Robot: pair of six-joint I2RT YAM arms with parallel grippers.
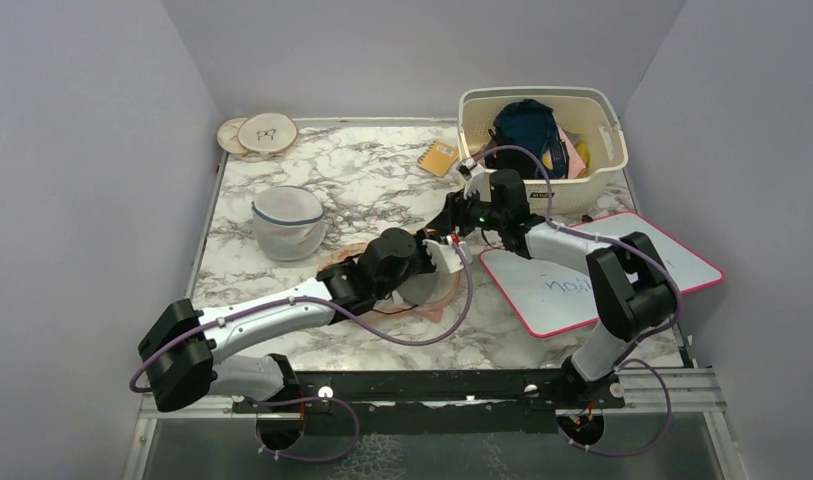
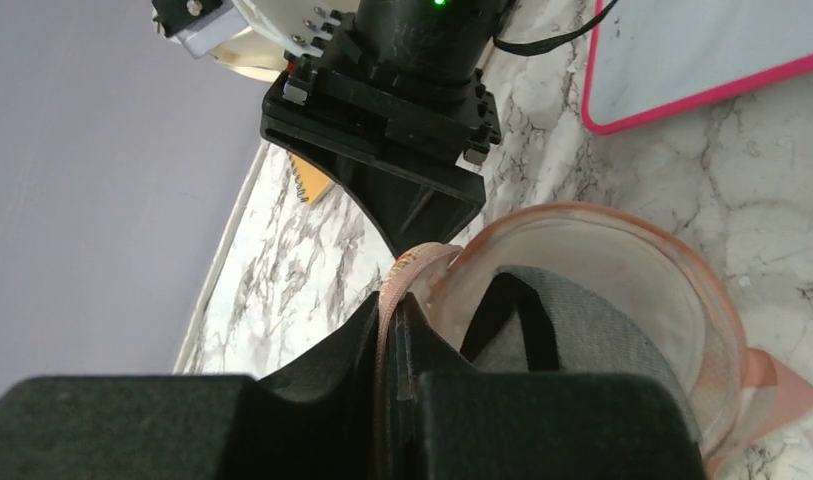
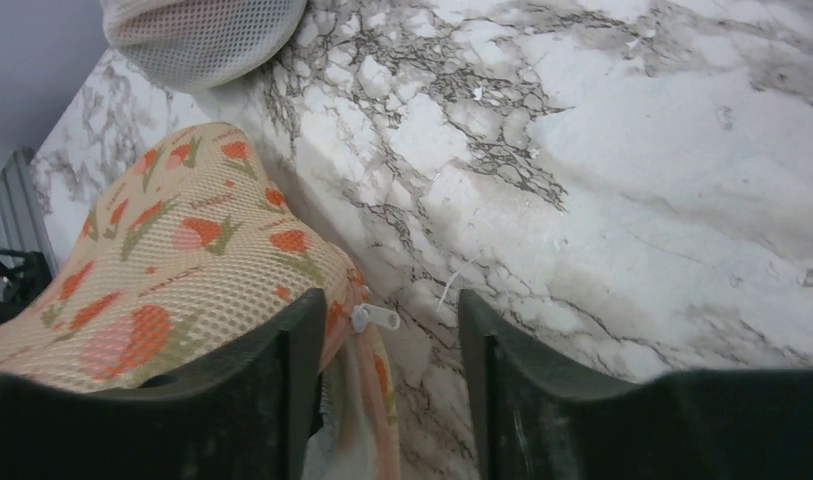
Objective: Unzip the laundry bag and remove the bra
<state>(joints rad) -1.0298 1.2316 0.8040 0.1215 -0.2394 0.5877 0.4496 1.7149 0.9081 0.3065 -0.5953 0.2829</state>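
Note:
The peach laundry bag (image 1: 434,293) with orange-red prints lies mid-table, partly under the left gripper. In the left wrist view its rim (image 2: 582,215) gapes open and a grey bra (image 2: 592,335) with a black strap shows inside. My left gripper (image 2: 397,335) is shut on the bag's pink edging; it shows from above in the top view (image 1: 434,262). My right gripper (image 3: 387,345) is open, just beyond the bag in the top view (image 1: 449,232). Its fingers straddle the white zipper pull (image 3: 375,318) at the bag's (image 3: 182,250) edge without touching it.
A white mesh dome (image 1: 287,222) stands left of the bag. A cream basket (image 1: 472,100) of clothes stands at the back right. A pink-edged whiteboard (image 1: 602,270) lies at the right. An orange notepad (image 1: 439,157) and round discs (image 1: 257,133) lie at the back.

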